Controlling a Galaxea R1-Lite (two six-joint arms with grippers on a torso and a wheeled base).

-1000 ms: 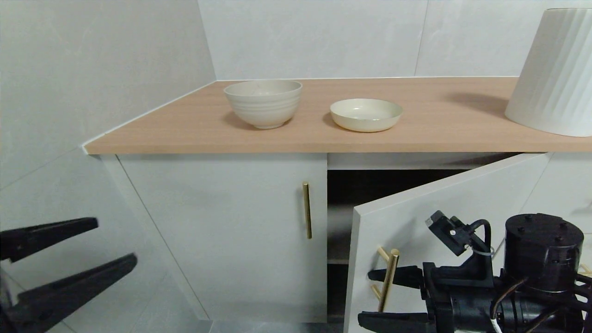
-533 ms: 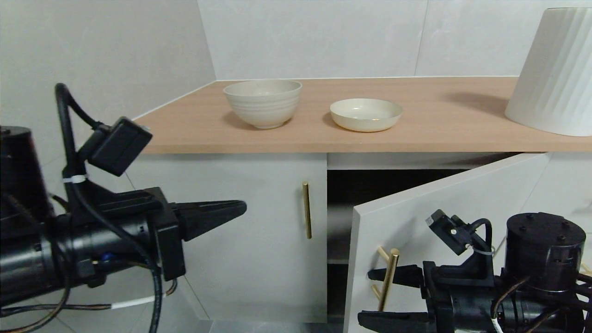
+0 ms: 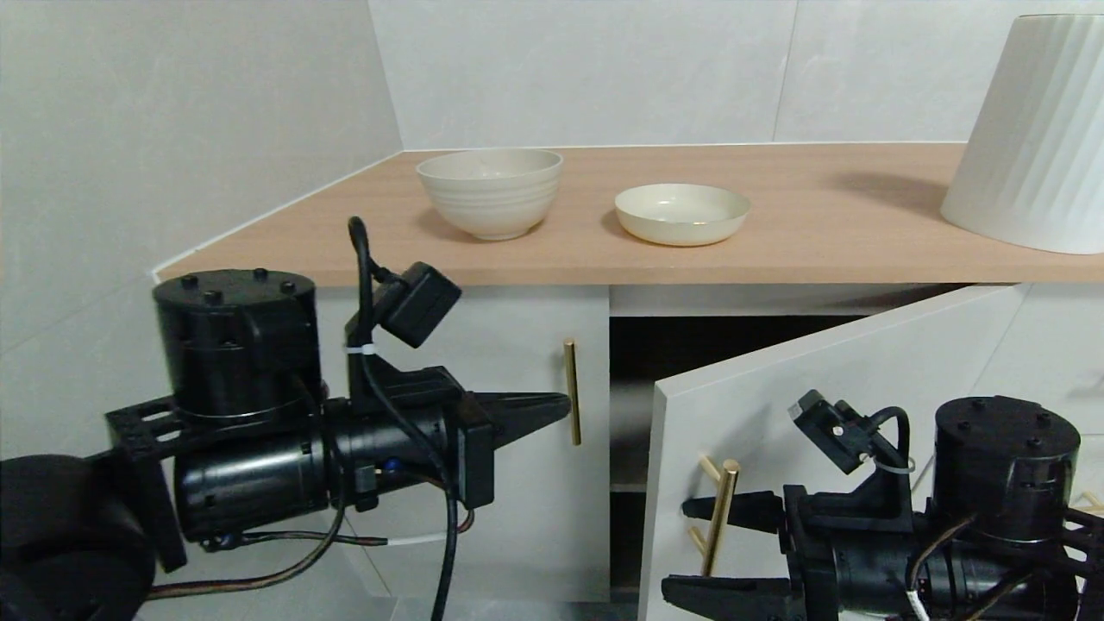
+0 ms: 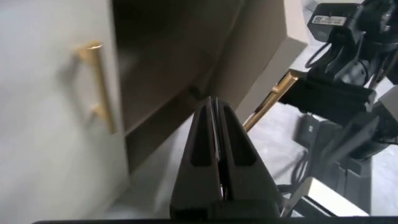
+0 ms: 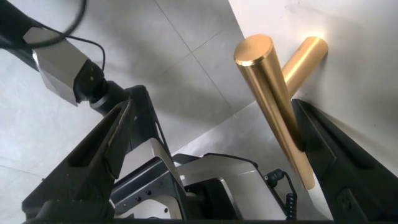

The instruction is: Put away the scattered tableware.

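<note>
My right gripper (image 3: 681,552): fingers apart, straddling upright handle (image 3: 723,509) of half-open door (image 3: 828,379), not clamped. My left gripper (image 3: 559,405): fingers together, tip just beside left handle (image 3: 571,392) on shut door. Tableware above and beyond both grippers, on counter (image 3: 819,241): bowl (image 3: 490,191) nearer left arm, dish (image 3: 681,213) beside it. Half-open door blocks cupboard mouth; I judge wider swing needed first.

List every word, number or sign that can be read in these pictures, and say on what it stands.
No text can be read.
White label on the right arm's camera: print too blurred to read.
Bowl and plate: no marks visible.
</note>
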